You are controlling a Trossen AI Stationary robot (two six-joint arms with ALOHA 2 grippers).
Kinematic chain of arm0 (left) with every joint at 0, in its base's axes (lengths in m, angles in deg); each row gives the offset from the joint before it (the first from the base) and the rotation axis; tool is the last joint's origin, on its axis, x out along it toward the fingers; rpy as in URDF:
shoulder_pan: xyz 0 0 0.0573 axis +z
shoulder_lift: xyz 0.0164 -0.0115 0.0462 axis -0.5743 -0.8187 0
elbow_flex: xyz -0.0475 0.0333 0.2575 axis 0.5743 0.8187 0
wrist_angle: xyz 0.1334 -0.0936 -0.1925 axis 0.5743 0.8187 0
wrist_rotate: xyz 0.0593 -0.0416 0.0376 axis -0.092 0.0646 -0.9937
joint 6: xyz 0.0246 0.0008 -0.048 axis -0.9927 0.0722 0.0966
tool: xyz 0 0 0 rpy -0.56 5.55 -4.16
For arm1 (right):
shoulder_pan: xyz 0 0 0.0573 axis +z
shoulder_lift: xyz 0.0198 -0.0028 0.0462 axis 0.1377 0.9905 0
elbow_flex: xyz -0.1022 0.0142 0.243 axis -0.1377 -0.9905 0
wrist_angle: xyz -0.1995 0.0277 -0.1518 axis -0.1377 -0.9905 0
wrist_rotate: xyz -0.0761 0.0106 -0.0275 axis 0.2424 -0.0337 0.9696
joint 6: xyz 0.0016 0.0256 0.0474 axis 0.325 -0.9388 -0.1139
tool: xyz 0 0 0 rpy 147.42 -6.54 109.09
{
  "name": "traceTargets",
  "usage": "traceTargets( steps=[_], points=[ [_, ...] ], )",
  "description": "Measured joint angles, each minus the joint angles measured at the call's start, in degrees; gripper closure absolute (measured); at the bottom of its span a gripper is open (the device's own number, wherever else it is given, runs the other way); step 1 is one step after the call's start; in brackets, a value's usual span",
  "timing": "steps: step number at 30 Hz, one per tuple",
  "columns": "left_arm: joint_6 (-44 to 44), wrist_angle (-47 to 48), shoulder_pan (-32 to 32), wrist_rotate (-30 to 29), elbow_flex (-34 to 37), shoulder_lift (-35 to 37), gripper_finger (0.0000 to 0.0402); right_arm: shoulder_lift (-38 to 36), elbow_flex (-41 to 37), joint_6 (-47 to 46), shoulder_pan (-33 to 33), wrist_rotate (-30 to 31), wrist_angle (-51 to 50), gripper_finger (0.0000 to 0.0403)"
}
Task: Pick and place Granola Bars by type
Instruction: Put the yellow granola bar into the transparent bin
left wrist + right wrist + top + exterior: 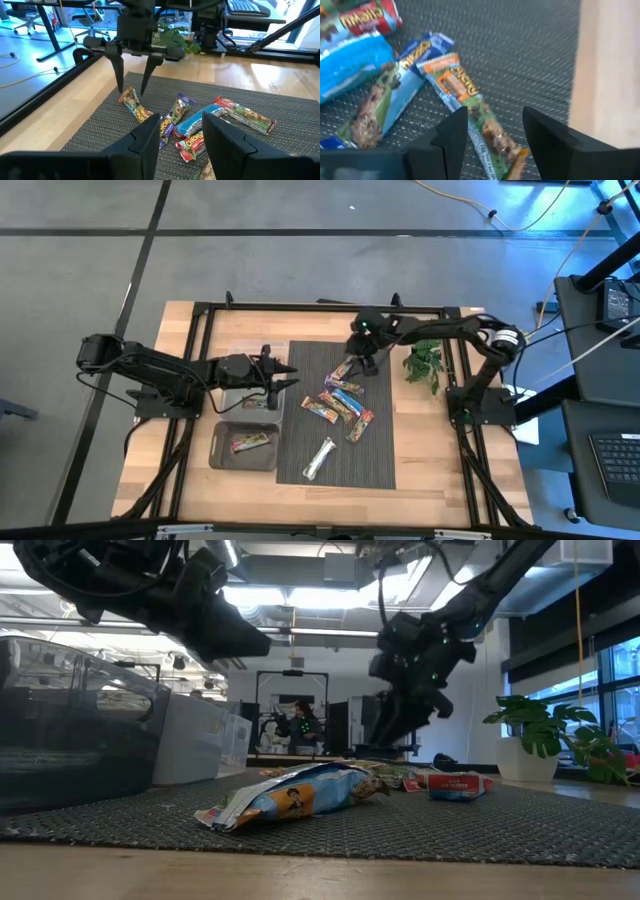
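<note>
Here the right gripper [362, 360] hangs over the upper edge of the dark mat [380, 465], a little right of the frame's centre in the high view, its fingers spread and holding nothing. Directly beneath them lies the orange-topped bar [470, 107], the uppermost of the pile. In the right wrist view it runs lengthwise from between the two fingers outward, so its long axis looks roughly in line with the gripper's reach and the fingers straddle its narrow width; a straight descent seems to be what the coming grasp needs. The blue bar [400, 85] lies just beside it, touching at one end, and could get pinched along with it. The right arm is plainly the nearer one. The left gripper [275, 380] waits at the mat's left edge, centre-left of the frame, fingers apart and empty. The remaining bars [340, 408] are scattered mid-mat, with a silver bar [319, 458] lower down. The lower grey tray [225, 458], lower left, holds one bar [251, 442]; a bar is visible in the upper tray [238, 396], below the left gripper.
</note>
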Motion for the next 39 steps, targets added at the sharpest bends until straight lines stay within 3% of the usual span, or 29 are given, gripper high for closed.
traceTargets(
  steps=[20, 32, 39],
  points=[
    [-3.88, 0.59, 0.00, -0.02, -0.02, 0.00, 0.0263, 7.33, 0.11, 0.13, -0.06, -0.37, -0.12, 0.0215],
    [-3.88, 0.61, 0.00, -0.02, -0.02, 0.00, 0.0263, 7.28, 0.11, 0.00, -0.02, -0.11, -0.29, 0.0320],
    [-3.90, 0.61, 0.00, -0.02, -0.02, 0.00, 0.0263, 7.24, 0.11, 0.00, 0.00, 1.67, -0.01, 0.0336]
  ],
)
